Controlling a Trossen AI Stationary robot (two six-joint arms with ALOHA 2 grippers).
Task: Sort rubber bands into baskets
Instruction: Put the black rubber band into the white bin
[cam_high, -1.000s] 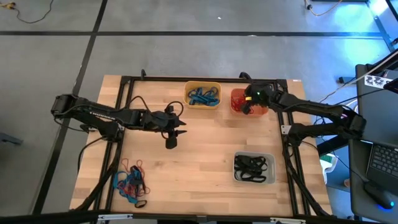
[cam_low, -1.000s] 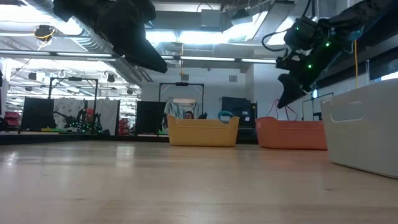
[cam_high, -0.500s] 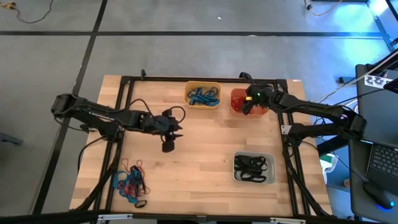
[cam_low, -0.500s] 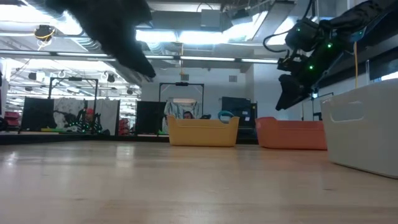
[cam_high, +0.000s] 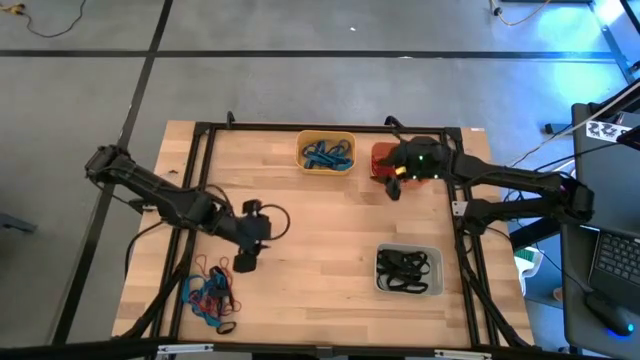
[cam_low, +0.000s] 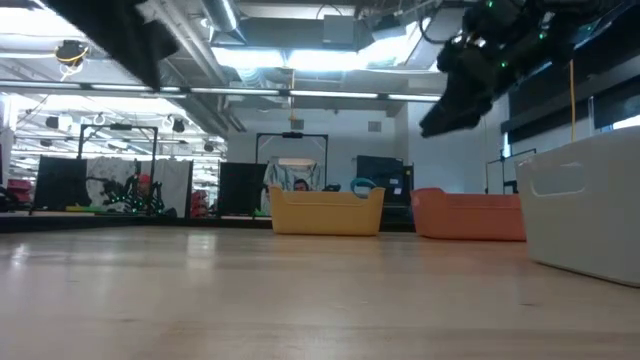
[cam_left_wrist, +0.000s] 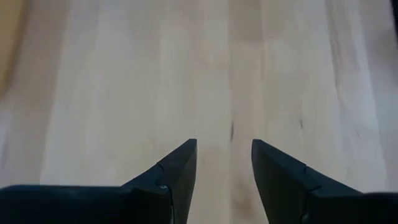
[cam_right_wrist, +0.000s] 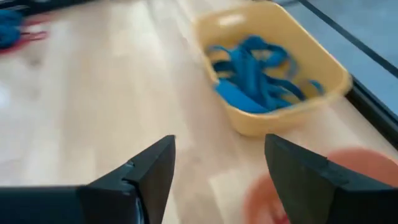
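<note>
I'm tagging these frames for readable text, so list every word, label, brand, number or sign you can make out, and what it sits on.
None can be read.
Yellow basket, orange basket, pale grey basket: no label or print shows.
Black-and-white patterned tag beside the table's right edge: a pattern, too small to read.
Room behind the table in the low view: any signs are too small to make out.

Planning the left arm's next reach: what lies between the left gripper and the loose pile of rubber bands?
In the high view, only bare wood separates the left gripper from the rubber bands on the table.
</note>
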